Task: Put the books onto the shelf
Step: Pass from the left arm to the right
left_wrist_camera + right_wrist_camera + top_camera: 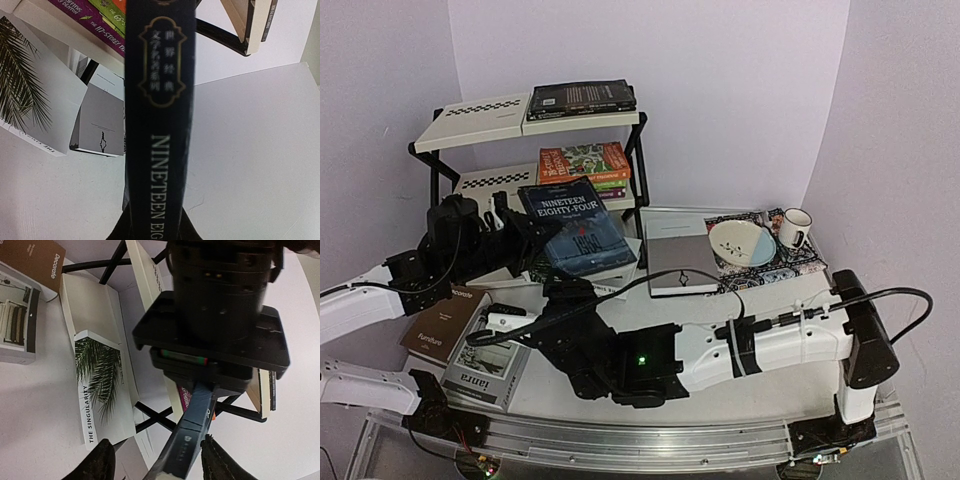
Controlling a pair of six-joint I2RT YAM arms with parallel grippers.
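A dark blue Nineteen Eighty-Four paperback [575, 225] is held tilted in the air, just in front of the black-framed shelf [480, 118]. The left arm's fingers [119, 231] are clamped on it at the spine. The right arm's fingers [102, 460] stand partly open on either side of its lower corner; one almost touches a cover, the other is apart, and they grip nothing yet. This looks like a handover, or a second hand steadying the book. To do it well, the right fingers should close flat on the covers, well in from the corner. The left should not let go until that grip is firm, or the book may swing and drop. The shelf's top tier carries dark novels [582, 97] on its right half, and the middle tier carries a Treehouse stack [585, 165]. On the white worktop [740, 398] lie a brown Decorate book [445, 325] and a grey book [485, 372]. A white palm-leaf Singularity book [100, 390] lies by the shelf's foot. To the right, a patterned placemat [800, 262] bears a bowl [742, 243] and a mug [795, 228]. Pale lilac walls [720, 100] meet in a corner behind.
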